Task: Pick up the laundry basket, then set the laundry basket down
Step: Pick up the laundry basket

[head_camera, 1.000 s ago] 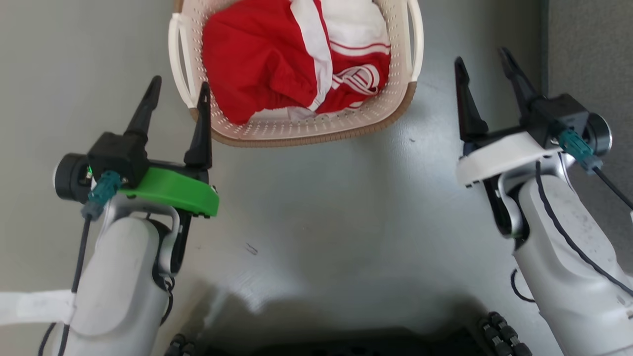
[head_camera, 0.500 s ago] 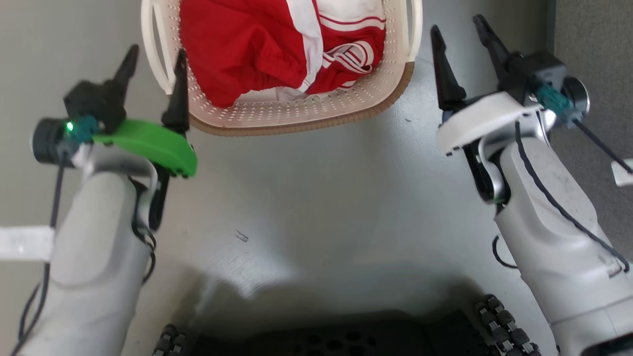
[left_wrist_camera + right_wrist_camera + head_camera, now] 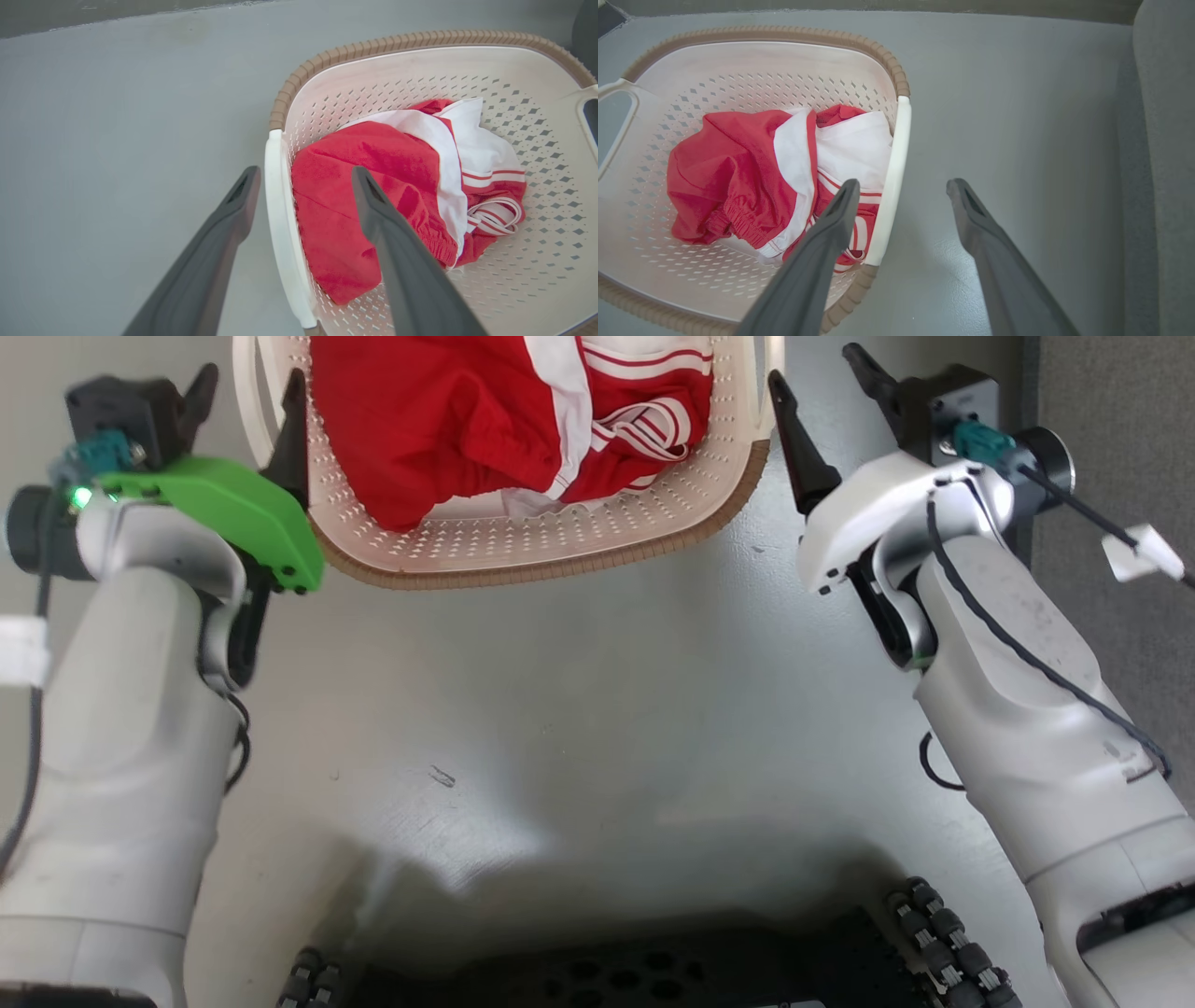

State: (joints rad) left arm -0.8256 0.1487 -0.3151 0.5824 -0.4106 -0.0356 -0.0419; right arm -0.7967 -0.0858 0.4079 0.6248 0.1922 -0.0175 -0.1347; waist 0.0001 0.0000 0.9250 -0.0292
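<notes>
Between fingers — cream perforated laundry basket (image 3: 523, 537)

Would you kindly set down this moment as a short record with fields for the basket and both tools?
Basket: laundry basket, standing on the grey floor
Contents: red-and-white clothes
Left side: left tool open, left handle between its fingers
Right side: right tool open, right handle between its fingers
Grip: neither tool shut on a handle yet
</notes>
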